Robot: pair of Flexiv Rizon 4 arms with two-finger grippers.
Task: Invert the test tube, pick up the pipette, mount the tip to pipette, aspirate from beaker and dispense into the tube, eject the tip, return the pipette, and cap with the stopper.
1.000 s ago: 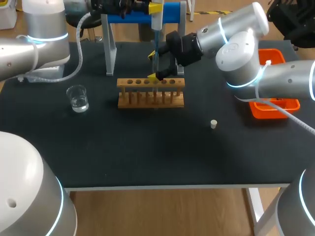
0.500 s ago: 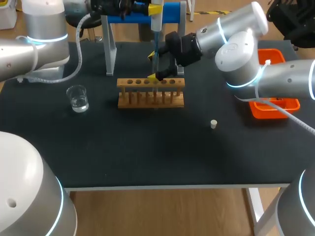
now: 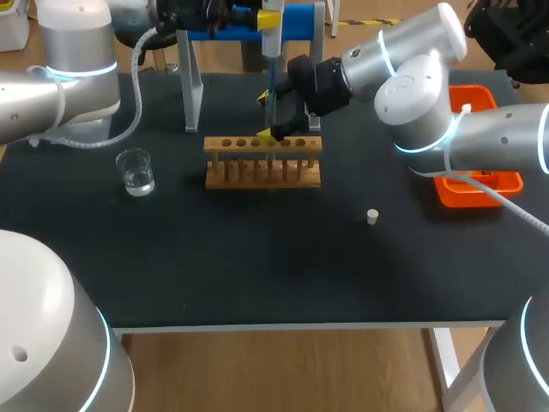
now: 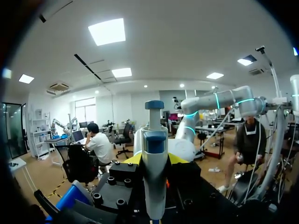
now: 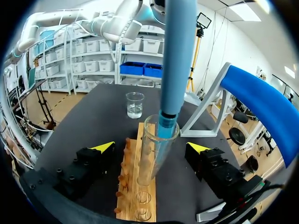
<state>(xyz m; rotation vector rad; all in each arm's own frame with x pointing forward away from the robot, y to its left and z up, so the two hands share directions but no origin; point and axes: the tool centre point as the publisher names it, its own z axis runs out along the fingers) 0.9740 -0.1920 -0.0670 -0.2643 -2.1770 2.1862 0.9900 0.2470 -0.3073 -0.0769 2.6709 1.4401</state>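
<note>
While the left gripper [image 4: 155, 159] is closed on the pipette [image 4: 154, 140] above the wooden rack [image 3: 263, 160], the pipette's lower end goes into the mouth of the test tube [image 5: 156, 144], which stands in the rack. The right gripper [image 5: 150, 148] is open, with one finger at each side of the test tube (apparently not touching it). On the surface [image 3: 257, 257], the beaker [image 3: 135, 172] stands left of the rack and the stopper [image 3: 372, 216] lies to its right.

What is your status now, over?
Left gripper shut on pipette. Right gripper open around test tube, upright at rack. Pipette tip inside tube mouth. Nothing in the way; stopper lies apart.
</note>
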